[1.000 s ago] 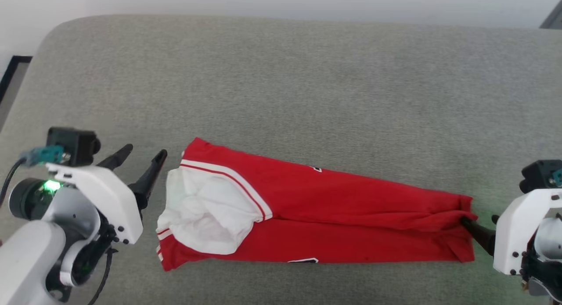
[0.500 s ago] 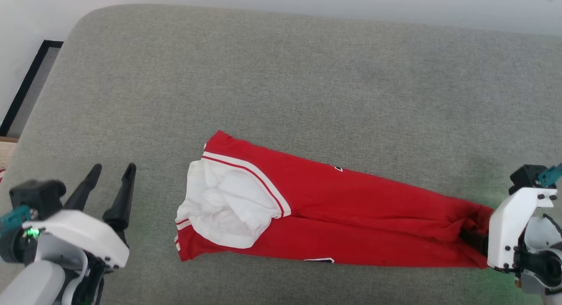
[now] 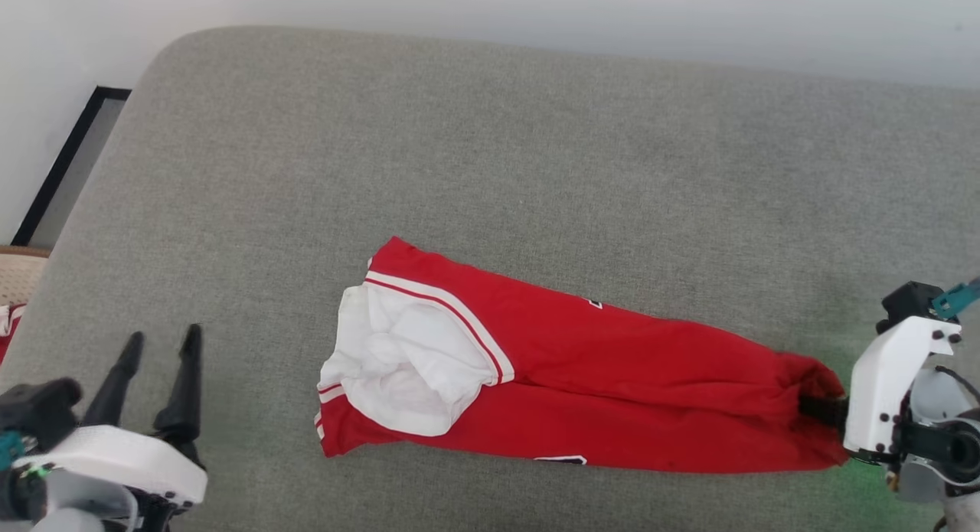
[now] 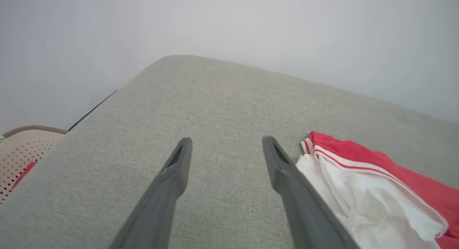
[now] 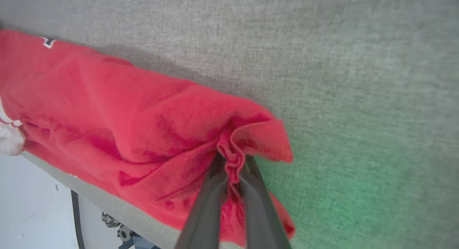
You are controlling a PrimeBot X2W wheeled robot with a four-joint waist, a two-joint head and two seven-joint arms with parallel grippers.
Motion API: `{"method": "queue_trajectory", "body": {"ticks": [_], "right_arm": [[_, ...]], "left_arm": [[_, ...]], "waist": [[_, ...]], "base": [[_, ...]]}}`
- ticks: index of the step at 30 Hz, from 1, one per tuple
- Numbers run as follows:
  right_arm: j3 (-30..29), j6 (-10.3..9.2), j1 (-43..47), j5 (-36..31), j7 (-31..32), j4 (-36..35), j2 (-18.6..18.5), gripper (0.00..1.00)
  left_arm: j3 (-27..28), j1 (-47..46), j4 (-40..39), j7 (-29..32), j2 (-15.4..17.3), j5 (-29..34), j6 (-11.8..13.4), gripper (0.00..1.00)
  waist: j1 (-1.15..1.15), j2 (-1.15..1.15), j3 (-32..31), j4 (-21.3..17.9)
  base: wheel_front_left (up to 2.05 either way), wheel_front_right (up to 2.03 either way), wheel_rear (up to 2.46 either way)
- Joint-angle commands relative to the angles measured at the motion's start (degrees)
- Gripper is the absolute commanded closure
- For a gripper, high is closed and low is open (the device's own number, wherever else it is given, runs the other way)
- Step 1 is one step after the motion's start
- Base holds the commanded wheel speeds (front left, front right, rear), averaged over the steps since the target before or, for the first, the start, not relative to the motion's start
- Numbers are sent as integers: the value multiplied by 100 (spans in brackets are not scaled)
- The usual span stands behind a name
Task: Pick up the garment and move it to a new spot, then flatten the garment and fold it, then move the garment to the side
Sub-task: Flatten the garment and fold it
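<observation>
Since a second ago the left hand (image 3: pixel 164 333) is pulled back from the garment (image 3: pixel 628 371), whose white sleeve end it was just beside. The right hand (image 3: pixel 810 406) is now clamped onto the hem end. The head view is shifted as well.

Garment is laid on the grey cushion (image 3: pixel 490 149), folded lengthwise into a long red strip. White sleeve is bunched at the robot's left end, with red-and-white striped trim beside it. Bits of black, white-edged lettering are seen at the strip's far and near edges. The right end is narrowed and gathered.

In the right wrist view a gathered fold of the red cloth is pinched between the two dark fingers (image 5: pixel 211 206), jaws nearly together, so the garment is grasped there.

Left hand is held released and empty, fingers spread wide over bare cushion at the lower left, apart from the sleeve. In the left wrist view the sleeve (image 4: pixel 362 184) is seen to the right of that hand (image 4: pixel 226 139).

A beige perforated basket (image 4: pixel 25 145) is seen past the cushion's left edge, with something red inside. Pale wall (image 3: pixel 490 11) is seen behind the cushion.
</observation>
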Motion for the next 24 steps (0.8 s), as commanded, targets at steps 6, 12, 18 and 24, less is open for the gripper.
{"method": "queue_trajectory", "body": {"ticks": [6, 12, 18, 24], "right_arm": [[-408, 15, -40, 72, -77, 110, -278, 100], [-930, 16, -158, -29, -139, 406, -622, 100], [-1290, 16, -286, -201, -181, 741, -866, 100], [-1392, 16, -466, -313, -202, 914, -912, 100]], "left_arm": [[808, 515, -131, -35, -479, 527, -319, 0], [1408, 814, -240, -34, -974, 928, -635, 0], [1668, 905, -280, -34, -1342, 1228, -837, 0], [1859, 942, -214, -35, -1656, 1498, -993, 0]], "waist": [[0, 0, -202, -159], [0, 0, -337, -298], [0, 0, -429, -416], [0, 0, -513, -568]], "base": [[0, 0, 0], [0, 0, 0], [0, 0, 0], [0, 0, 0]]}}
